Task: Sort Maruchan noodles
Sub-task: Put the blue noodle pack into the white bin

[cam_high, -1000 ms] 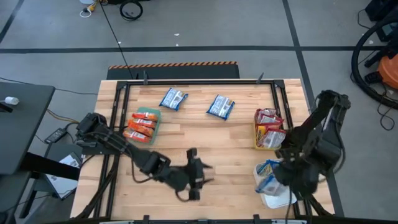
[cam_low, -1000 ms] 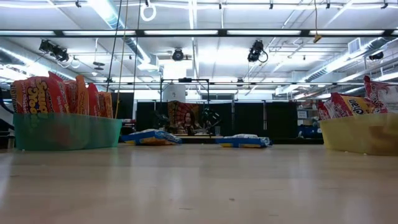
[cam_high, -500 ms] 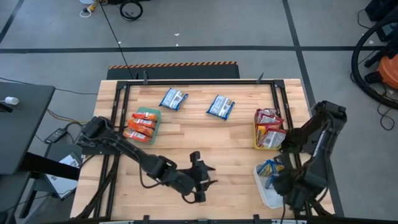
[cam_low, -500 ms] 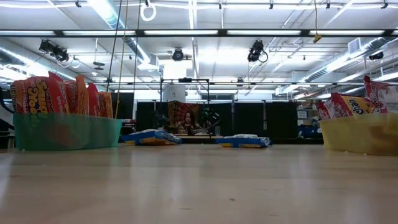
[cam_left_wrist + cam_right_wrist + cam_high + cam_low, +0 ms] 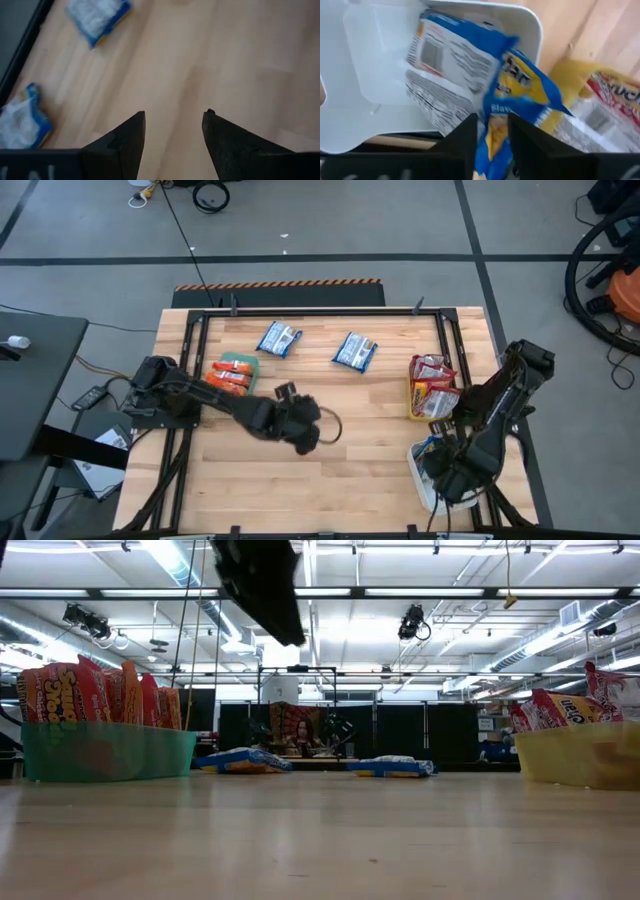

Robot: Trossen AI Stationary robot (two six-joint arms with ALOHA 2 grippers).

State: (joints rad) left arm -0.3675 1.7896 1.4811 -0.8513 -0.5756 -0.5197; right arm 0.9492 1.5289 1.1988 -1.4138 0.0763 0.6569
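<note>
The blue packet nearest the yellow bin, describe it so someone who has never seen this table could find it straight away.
Start at the light wooden table and look along its far edge, where two flat blue-and-white crinkly plastic noodle packets lie loose on the boards. The one meant lies nearer the small yellow plastic bin of silvery-red packets on the right. Its twin lies nearer the teal bin of orange-red packets.

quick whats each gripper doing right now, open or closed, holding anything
left gripper: open, empty, above bare table.
right gripper: over the white bin, fingers around a blue packet; whether they are gripping or letting go cannot be told.
</note>
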